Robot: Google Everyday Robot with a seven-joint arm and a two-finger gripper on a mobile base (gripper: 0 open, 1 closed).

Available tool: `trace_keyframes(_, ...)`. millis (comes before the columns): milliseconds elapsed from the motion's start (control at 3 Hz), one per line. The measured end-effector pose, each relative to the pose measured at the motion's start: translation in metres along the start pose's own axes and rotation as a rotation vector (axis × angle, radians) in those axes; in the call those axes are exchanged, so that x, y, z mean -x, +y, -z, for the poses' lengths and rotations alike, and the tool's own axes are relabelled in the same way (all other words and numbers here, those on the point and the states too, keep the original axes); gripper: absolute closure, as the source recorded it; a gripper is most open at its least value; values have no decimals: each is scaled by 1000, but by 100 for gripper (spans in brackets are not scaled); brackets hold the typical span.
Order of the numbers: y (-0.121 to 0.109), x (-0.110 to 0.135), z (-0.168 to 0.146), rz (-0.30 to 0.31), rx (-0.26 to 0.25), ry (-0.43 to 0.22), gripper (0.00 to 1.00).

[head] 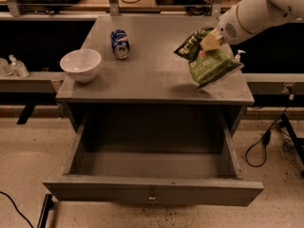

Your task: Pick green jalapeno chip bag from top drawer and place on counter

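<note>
Green jalapeno chip bag hangs under my pincer, which is letting go of its top end. Its long axis slants down toward the bench's front-right corner, and I reckon it's just clear of the surface, so letting go here should land it.

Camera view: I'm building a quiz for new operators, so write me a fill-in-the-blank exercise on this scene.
1. The gripper, over the counter, is letting go of the ____ chip bag.
2. The top drawer stands pulled ____.
3. The white ____ sits on the counter near the blue soda can.
Missing words: green; open; bowl.
</note>
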State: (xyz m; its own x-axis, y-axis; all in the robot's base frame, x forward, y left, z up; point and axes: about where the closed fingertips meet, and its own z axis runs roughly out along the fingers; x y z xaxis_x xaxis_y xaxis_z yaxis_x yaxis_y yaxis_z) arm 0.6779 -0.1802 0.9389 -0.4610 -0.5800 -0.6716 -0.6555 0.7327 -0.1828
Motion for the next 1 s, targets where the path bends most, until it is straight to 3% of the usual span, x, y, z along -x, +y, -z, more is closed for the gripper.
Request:
trace_keyframes(667,3,0,-4,2,7,3,17)
trace_keyframes(1000,4,0,-6,3,10,4,0)
